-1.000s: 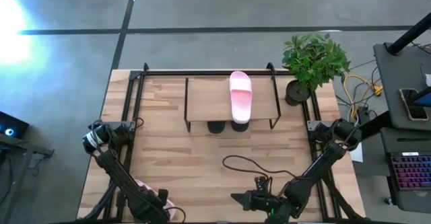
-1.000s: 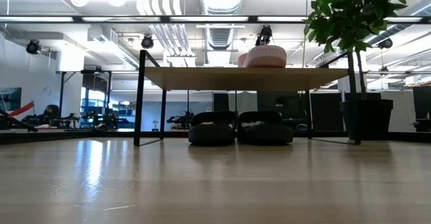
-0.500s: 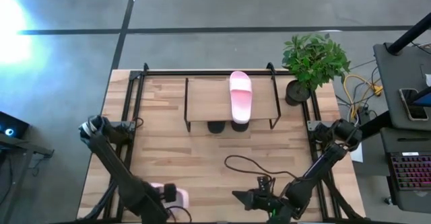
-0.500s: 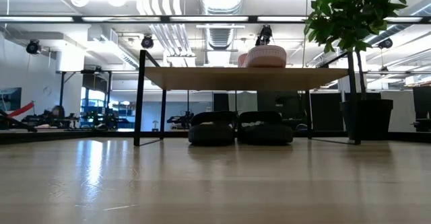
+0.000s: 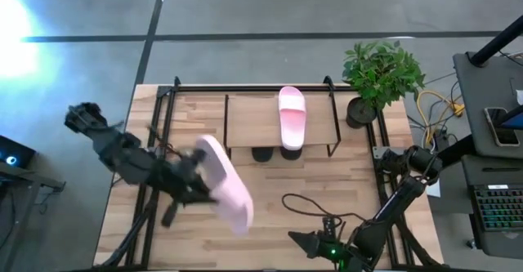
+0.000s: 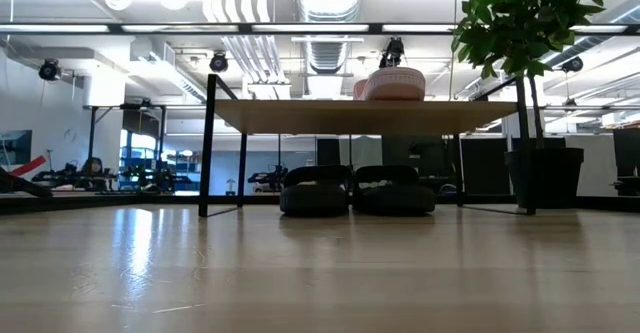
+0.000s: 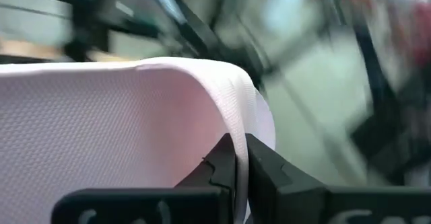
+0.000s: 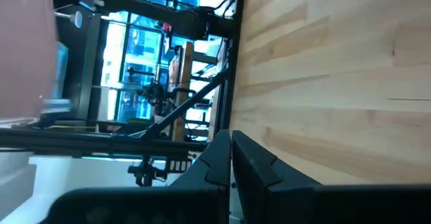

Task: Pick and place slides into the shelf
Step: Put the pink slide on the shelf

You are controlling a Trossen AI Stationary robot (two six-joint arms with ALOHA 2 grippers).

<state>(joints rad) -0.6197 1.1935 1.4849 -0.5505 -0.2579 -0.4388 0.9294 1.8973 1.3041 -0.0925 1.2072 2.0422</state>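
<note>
My left gripper [image 5: 201,189] is shut on a light pink slide [image 5: 225,184] and holds it in the air over the table's left middle; the slide's textured surface fills the left part of the left wrist view [image 7: 114,116]. The shelf [image 5: 245,121] stands at the table's far middle. The other pink slide [image 5: 292,117] lies on its top board [image 6: 300,116]. Two black slides [image 6: 315,190] [image 6: 395,190] rest on the table under the shelf, side by side. My right gripper [image 5: 304,241] is shut and empty, low at the table's near edge. My left gripper pinches the pink slide's thin edge [image 7: 242,120] between its two fingers [image 7: 222,162]. The slide is lifted clear of the table and stretches from the gripper toward the table's right, with its length slanting from far left to near right.
A potted plant [image 5: 380,76] stands at the far right corner, beside the shelf. A black cable [image 5: 306,200] loops on the table in front of my right arm. Bare tabletop [image 5: 327,178] lies between the shelf and the near edge.
My left gripper has risen from the table's near left edge and swung toward the far side and the middle, carrying the pink slide, which is now lifted clear and spread wide in the high view. My right arm has stayed about where it was.
</note>
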